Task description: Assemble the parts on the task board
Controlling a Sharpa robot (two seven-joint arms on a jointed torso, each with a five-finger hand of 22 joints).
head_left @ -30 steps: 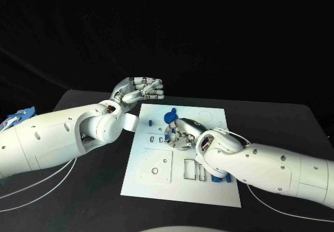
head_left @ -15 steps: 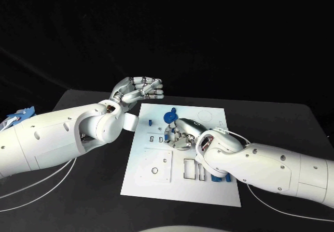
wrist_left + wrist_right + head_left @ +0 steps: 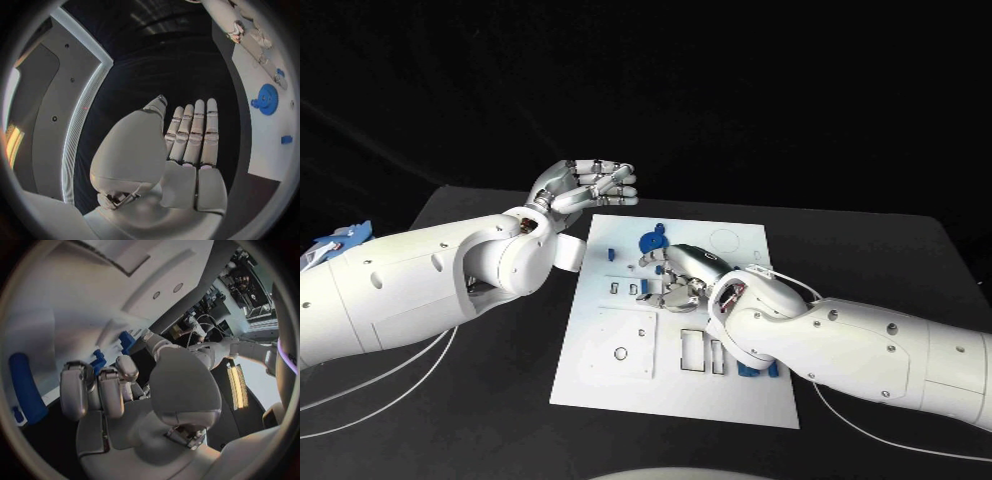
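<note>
White and flat, the task board (image 3: 625, 385) lies in the middle of the black counter (image 3: 906, 260), its long side running away from the robot. Nearest on it, by the near right corner, two small blue parts (image 3: 759, 369) lie close together on the surface, just beside a pair of narrow upright cut-outs (image 3: 692, 350). To their left sits a square recess with a small round hole (image 3: 620, 353); nothing blue shows in it.

Further up the board, the right hand (image 3: 678, 280) hangs low over the middle, palm down, fingers curled in toward the plate. In the right wrist view the fingers (image 3: 94, 390) bend together beside a long blue piece (image 3: 25, 385) and some stubby blue parts (image 3: 99, 360) on the white surface; whether the hand grips any of them I cannot tell, since the fingertips are hidden.

Just beyond it a round blue gear (image 3: 649, 241) lies on the board, apart from the fingers, and a faint circular outline (image 3: 726, 238) sits to its right.

Farthest off, past the board's far left corner, the left hand (image 3: 589, 184) is raised above the counter. Its fingers (image 3: 195, 132) are straight and side by side, holding nothing.
</note>
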